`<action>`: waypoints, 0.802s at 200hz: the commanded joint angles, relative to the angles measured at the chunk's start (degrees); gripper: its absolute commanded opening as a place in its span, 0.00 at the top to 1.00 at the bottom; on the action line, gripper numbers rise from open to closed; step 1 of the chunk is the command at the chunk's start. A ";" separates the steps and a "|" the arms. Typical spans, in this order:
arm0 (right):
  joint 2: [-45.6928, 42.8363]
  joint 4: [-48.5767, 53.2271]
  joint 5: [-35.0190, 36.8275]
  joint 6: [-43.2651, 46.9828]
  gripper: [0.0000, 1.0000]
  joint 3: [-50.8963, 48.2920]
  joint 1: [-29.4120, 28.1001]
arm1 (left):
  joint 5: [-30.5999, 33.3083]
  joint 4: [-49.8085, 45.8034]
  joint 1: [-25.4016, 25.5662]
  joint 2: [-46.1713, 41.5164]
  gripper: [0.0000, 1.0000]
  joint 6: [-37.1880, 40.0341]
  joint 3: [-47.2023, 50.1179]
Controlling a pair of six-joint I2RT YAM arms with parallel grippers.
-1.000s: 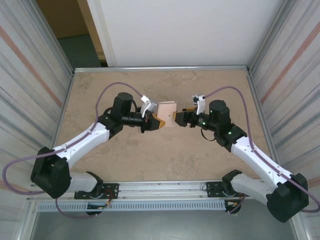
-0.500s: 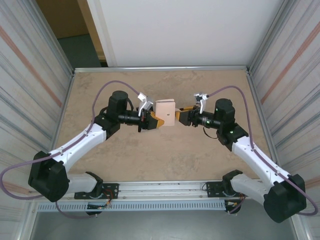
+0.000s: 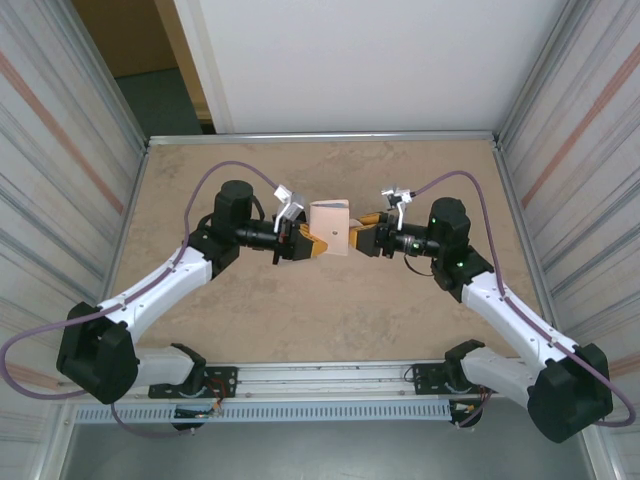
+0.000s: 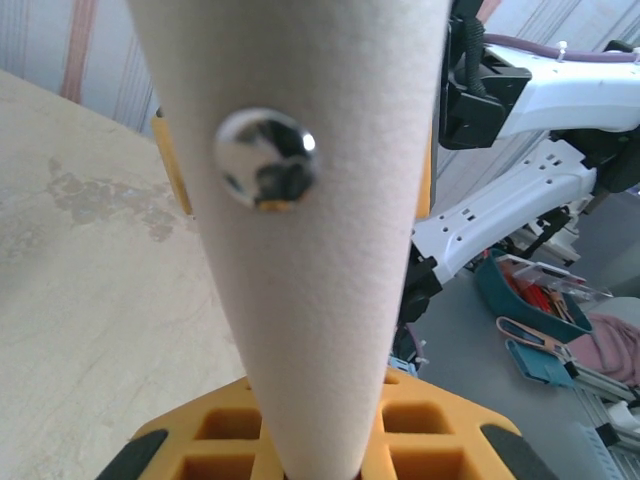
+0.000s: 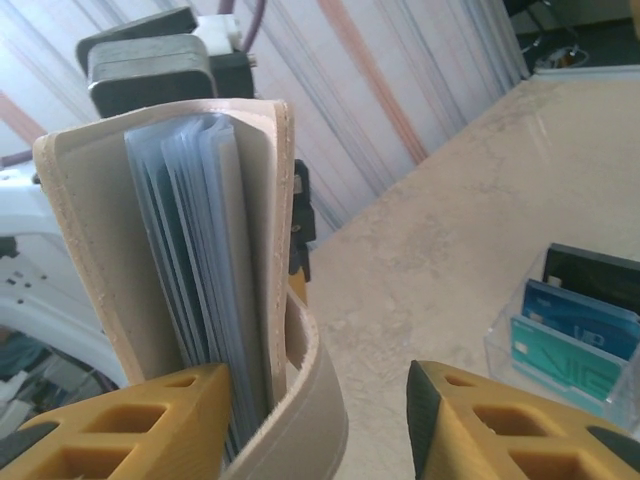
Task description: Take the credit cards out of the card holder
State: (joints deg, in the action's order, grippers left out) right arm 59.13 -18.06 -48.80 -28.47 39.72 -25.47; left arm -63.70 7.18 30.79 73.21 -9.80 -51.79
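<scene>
**Precariously aloft: card holder hanging between two arms**

Over the middle of the table (image 3: 250, 310), I am holding the card holder (image 3: 330, 228) clear of the surface. The left gripper (image 3: 306, 244) is clamping tight on its lower edge. In the left wrist view the beige cover is rising upright out of the yellow jaws, with a metal snap stud (image 4: 265, 158) facing the lens.

The right gripper (image 5: 315, 400) is standing at middling width at the wallet's open side. One of its fingers (image 5: 120, 400) is lying against the pale blue-grey sleeves (image 5: 195, 260). The curling closing tab (image 5: 310, 330) is sitting between the jaws, and a gap is showing before the far finger, so it is gripping nothing.

Black, blue and teal credit cards (image 5: 575, 305) are standing tiered in a clear stand (image 5: 500, 350) on the table. Whether others are sitting in the sleeves I cannot tell.

The danger, as I am judging it, is that single pinch on one edge. A tug on the tab or cover could pivot the wallet or pull it out of the left jaws and drop it. The right jaws could also nip the whole bundle of slick sleeves rather than a card.

No brand is showing on the wallet, and the stud is looking plain. The pale marks on the cards are too small to read.
</scene>
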 commanded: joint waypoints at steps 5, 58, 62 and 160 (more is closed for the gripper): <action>1.46 -0.85 -5.43 1.60 0.54 0.82 -3.27 | -3.44 5.82 0.64 -0.79 1.00 -1.36 -0.24; 1.45 -1.50 -6.33 2.72 0.82 1.32 -5.10 | -2.27 5.36 1.42 -1.37 0.98 -1.27 -0.15; 1.28 -1.50 -6.28 2.73 0.85 1.30 -5.15 | -1.87 5.18 1.40 -1.43 0.97 -1.30 -0.11; -5.91 8.92 13.63 4.00 1.00 1.50 -5.29 | 5.64 4.50 1.73 0.27 0.40 -2.73 -0.33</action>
State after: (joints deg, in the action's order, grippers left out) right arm 55.51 -11.81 -41.76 -25.85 40.01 -30.74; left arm -60.12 9.50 32.27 73.08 -11.68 -51.13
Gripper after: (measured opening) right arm 0.086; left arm 0.560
